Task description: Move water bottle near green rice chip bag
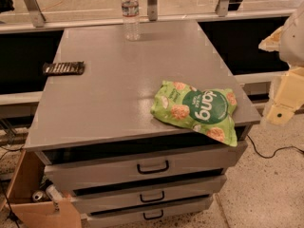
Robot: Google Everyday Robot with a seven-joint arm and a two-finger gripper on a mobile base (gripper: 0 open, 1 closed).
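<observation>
Plainly the reach has not begun. The cabinet (118, 94) carries everything. Off its right side, clear of the top, hangs the gripper (280, 103); it is open. The bag (197, 109) lies at the cabinet's front right corner, overhanging the edge. The bottle (130, 13) stands upright at the cabinet's back edge, untouched. The bar (63, 68) lies at its left edge. Next, I judge, the gripper must cross to the back edge and take the bottle.

The water bottle (130, 13) is stood upright, well apart from the green rice chip bag (199, 109). The tool (285, 98) is seen beside the tabletop (109, 89).
</observation>
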